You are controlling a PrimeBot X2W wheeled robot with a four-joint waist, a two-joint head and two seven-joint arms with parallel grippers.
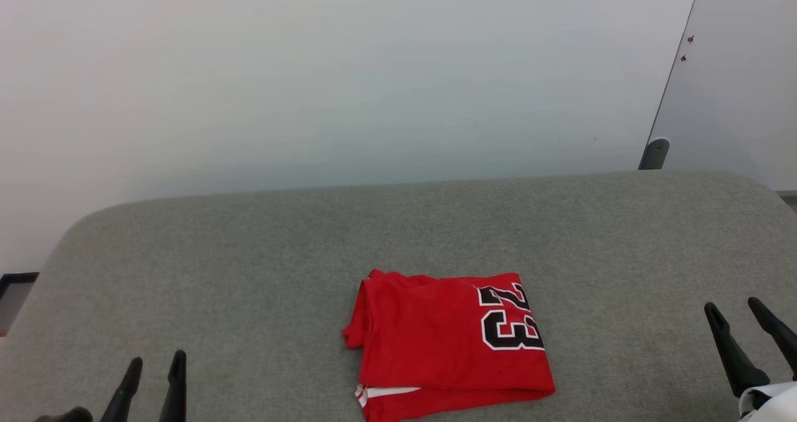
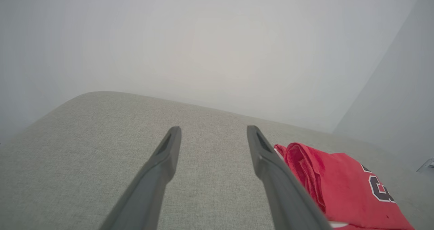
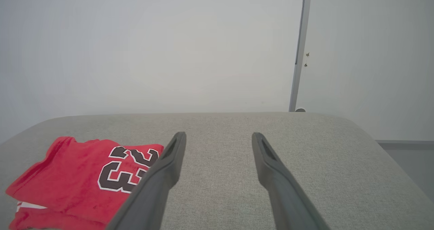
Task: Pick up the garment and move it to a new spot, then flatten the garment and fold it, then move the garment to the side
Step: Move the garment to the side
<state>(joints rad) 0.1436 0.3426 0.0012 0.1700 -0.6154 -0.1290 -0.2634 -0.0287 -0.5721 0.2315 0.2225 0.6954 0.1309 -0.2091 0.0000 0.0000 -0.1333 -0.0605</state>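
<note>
The garment (image 1: 445, 341) is a red T-shirt folded into a compact rectangle, with a black-and-white "23" on its right part and a white strip at its lower left corner. It lies near the front middle of the grey surface (image 1: 249, 266). My left gripper (image 1: 157, 365) stands open at the lower left, well apart from the garment. My right gripper (image 1: 735, 310) stands open at the lower right, also apart. In the left wrist view the garment (image 2: 342, 186) lies right of the open fingers (image 2: 166, 155). In the right wrist view the garment (image 3: 78, 179) lies left of the fingers (image 3: 268, 155).
The grey fabric surface has rounded far corners and bare room on both sides of the garment. A pale wall (image 1: 348, 73) stands behind it. A dark post (image 1: 654, 154) and a panel edge rise at the far right.
</note>
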